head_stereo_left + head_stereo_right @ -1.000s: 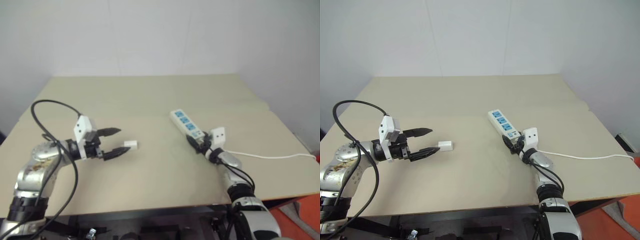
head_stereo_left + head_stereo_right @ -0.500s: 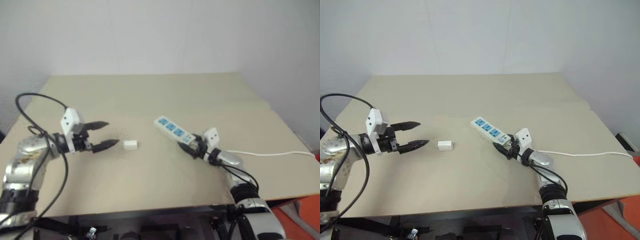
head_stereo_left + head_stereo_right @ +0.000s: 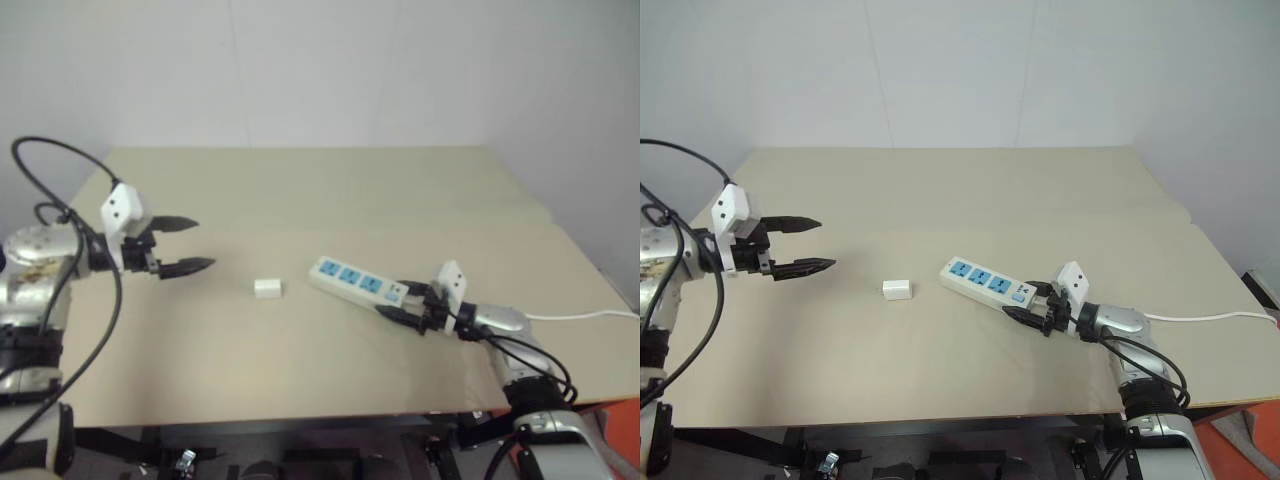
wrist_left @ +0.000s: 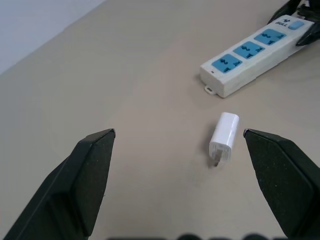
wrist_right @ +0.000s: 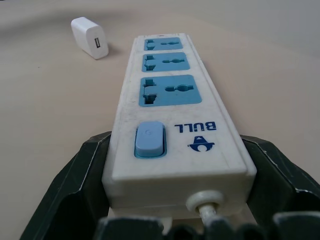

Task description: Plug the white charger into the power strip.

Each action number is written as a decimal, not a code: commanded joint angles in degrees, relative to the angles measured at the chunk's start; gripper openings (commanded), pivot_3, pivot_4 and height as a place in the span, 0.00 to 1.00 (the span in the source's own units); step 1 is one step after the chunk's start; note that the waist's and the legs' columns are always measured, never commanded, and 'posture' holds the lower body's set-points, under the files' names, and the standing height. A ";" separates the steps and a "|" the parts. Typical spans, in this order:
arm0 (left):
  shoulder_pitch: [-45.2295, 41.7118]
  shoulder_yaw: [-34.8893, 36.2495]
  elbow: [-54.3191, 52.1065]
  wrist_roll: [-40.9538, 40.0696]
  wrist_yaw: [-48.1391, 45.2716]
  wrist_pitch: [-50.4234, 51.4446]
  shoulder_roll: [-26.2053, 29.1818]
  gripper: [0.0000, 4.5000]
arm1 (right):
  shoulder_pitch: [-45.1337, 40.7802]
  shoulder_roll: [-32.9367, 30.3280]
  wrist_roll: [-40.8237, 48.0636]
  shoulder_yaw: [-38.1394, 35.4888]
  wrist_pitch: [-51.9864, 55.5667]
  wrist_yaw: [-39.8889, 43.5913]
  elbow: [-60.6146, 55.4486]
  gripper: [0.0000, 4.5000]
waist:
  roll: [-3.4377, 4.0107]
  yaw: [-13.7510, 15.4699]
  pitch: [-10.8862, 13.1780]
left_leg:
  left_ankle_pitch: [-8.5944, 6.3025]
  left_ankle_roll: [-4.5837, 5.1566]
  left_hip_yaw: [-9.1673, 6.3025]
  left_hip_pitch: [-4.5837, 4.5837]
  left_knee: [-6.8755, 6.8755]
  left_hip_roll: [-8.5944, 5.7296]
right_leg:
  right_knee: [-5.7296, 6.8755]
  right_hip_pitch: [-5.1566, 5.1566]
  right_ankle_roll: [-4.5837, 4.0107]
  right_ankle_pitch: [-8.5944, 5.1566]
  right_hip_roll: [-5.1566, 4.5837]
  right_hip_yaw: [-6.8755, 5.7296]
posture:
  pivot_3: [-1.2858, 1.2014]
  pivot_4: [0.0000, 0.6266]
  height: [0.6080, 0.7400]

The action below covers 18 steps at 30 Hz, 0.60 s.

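Head views: a beige counter (image 3: 940, 190) carries the white charger (image 3: 897, 289) lying flat, well apart from both arms. The left end effector (image 3: 810, 245) hangs above the counter, its two black fingers spread wide and grasping nothing; the charger lies beyond its fingertips, toward the power strip (image 3: 985, 281). The right end effector (image 3: 1028, 304) is clenched on the switch end of the power strip, which lies flat on the counter and extends from the fingers toward the charger. A thin white cable (image 3: 1210, 318) runs from behind the right wrist toward the counter's edge.

Left wrist view: the charger (image 4: 224, 138) appears between the spread fingers (image 4: 95, 170), nearer one of them, with small metal prongs at its near end, a detail too small to make out in the head views. The far end of the strip (image 4: 250, 57) lies just beyond it, apart from it.

Right wrist view: the strip (image 5: 170, 115) shows three blue sockets, a blue switch (image 5: 149, 139) and a printed brand mark, with a black finger (image 5: 85, 170) against each side. The charger (image 5: 90, 44) shows a port on its end face. The cable's exit is in view, the cable below it hidden by the gripper.
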 commanded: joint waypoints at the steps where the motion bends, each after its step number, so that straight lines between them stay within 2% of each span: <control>1: -4.04 -3.77 2.16 1.81 -5.62 -2.44 -1.09 1.00 | 0.25 -0.39 1.81 -1.31 0.09 -0.08 -3.47 0.76 | 0.00 0.12 0.00 | 0.00 0.00 0.02 -0.01 0.00 0.00 | 0.00 0.00 0.00 0.00 0.00 0.00 | 0.52 0.24 1.00; 4: -6.32 -7.72 2.97 3.52 -10.86 -4.36 -2.72 1.00 | 1.59 -0.58 2.34 -0.89 0.55 0.80 -5.26 0.76 | 0.00 0.29 0.00 | 0.00 0.01 0.07 -0.10 0.06 0.00 | -0.01 -0.06 0.01 0.00 0.00 0.01 | 0.52 0.24 1.00; 7: -9.62 -11.17 5.31 5.51 -14.18 -6.60 -5.13 1.00 | 3.84 -2.76 2.78 0.48 1.16 5.08 -8.02 0.76 | -0.01 0.37 0.00 | 0.00 0.01 0.08 -0.42 0.18 0.00 | 0.08 -0.38 0.01 0.00 0.00 0.02 | 0.52 0.24 1.00; 9: -12.22 -13.95 7.79 6.96 -14.91 -8.61 -6.44 1.00 | 5.32 -4.66 2.85 1.47 1.24 8.06 -9.52 0.76 | -0.01 0.42 0.00 | 0.00 0.01 0.07 -0.79 0.35 0.00 | 0.20 -0.74 0.03 0.02 0.00 0.01 | 0.52 0.24 1.00; 18: -22.74 -25.44 21.16 11.47 -14.94 -18.23 -10.42 1.00 | 9.82 -11.18 3.42 4.52 -0.18 18.13 -13.02 0.76 | -0.04 0.33 0.02 | -0.03 0.07 0.07 -0.79 0.40 -0.02 | 0.13 -0.71 0.05 0.02 0.00 0.03 | 0.52 0.24 1.00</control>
